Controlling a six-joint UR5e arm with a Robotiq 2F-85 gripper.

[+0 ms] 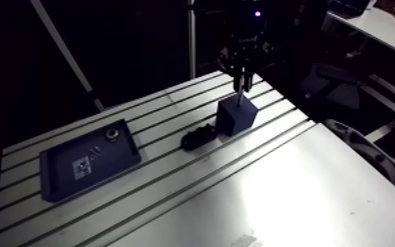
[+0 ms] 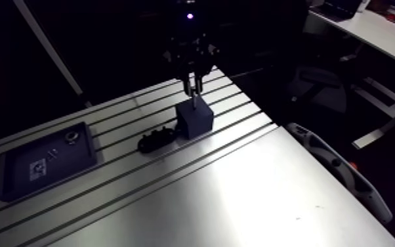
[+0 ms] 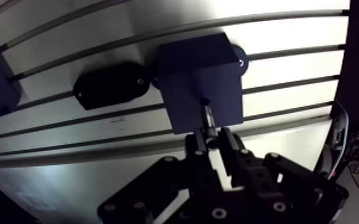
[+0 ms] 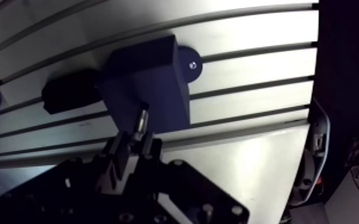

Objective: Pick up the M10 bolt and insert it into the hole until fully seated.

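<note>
My gripper (image 3: 212, 138) is shut on the M10 bolt (image 3: 206, 117), a thin metal shaft that points down from between the fingertips. Right under the bolt's tip stands the dark blue block (image 3: 201, 80), and the tip meets a small hole on its upper face. In the arm view the gripper (image 1: 241, 84) hangs straight above the block (image 1: 236, 116), with the bolt (image 1: 241, 96) reaching down to its top. Whether the tip is inside the hole is hard to make out.
A black clamp piece (image 1: 197, 136) lies beside the block on the slotted table (image 1: 174, 190). Further left sits a dark blue tray (image 1: 88, 159) with a nut (image 1: 112, 134) and small parts. A round black foot (image 3: 239, 59) pokes out behind the block.
</note>
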